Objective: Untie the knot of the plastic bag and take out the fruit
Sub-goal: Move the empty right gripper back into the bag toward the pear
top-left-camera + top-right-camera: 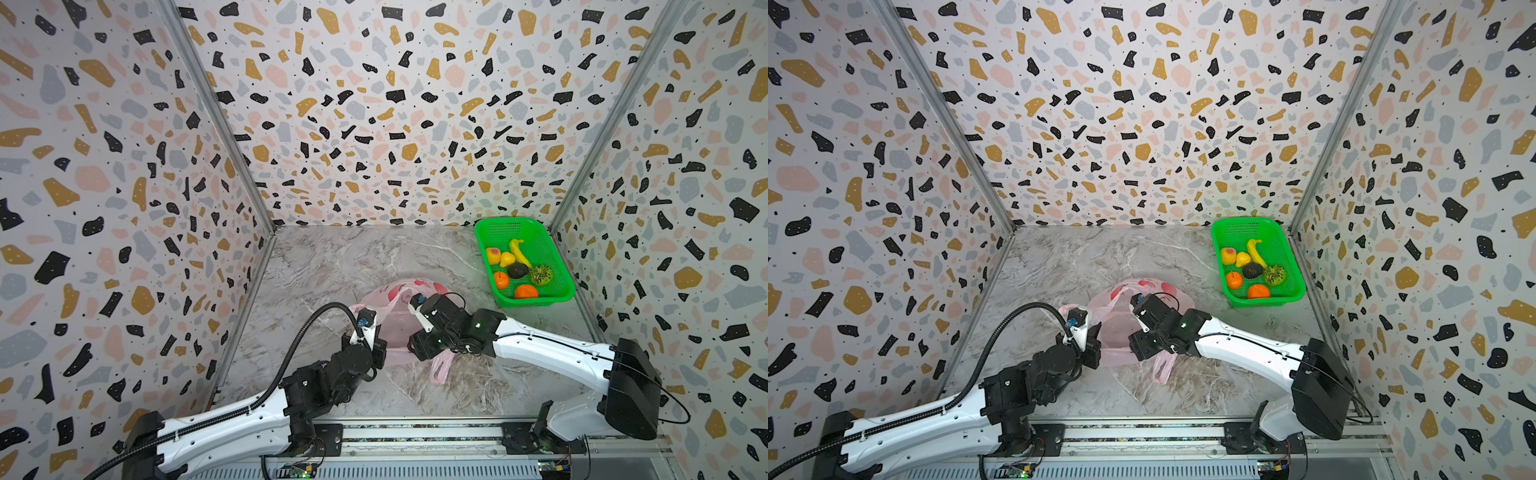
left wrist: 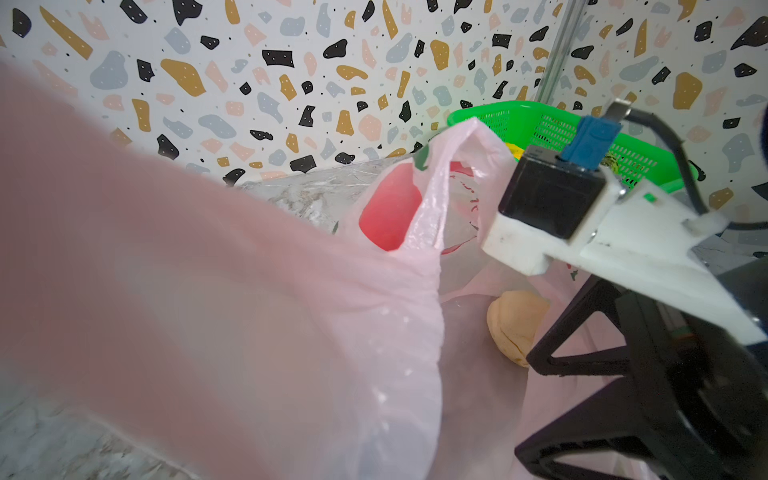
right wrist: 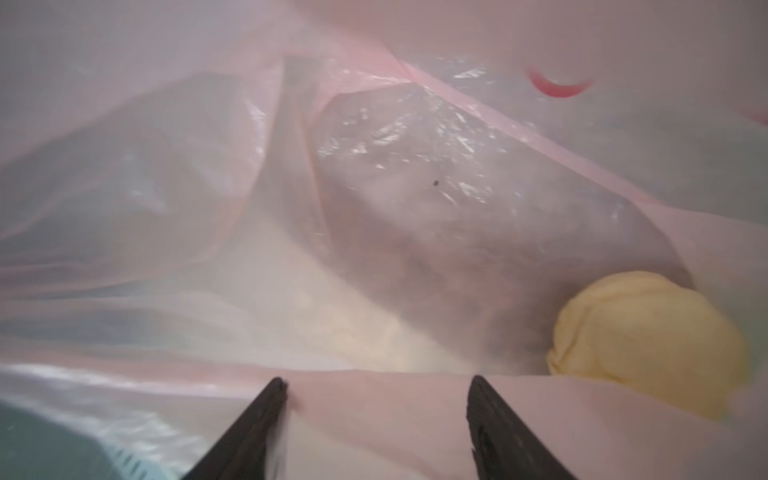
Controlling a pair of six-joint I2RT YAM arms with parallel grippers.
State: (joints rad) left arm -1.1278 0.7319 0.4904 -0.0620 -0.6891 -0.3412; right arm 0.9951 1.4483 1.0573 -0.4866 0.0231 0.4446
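Note:
The pale pink plastic bag (image 1: 395,328) lies mid-table with its mouth held wide. My left gripper (image 1: 1095,332) is at the bag's left rim; pink film covers its jaws in the left wrist view, and it is shut on the bag. My right gripper (image 3: 376,380) is at the bag's front rim, open, with only film between its fingers. A cream bumpy ball (image 3: 648,340) (image 2: 513,328) sits on the bag's floor beside the right fingers. The knot is out of view; a loose handle loop (image 1: 439,370) trails toward the front.
A green mesh basket (image 1: 536,301) stands at the back right against the wall. It holds a banana (image 1: 519,251), a peach (image 1: 493,255), an avocado (image 1: 517,270), a green spiky fruit and tangerines (image 1: 501,280). Patterned walls close three sides.

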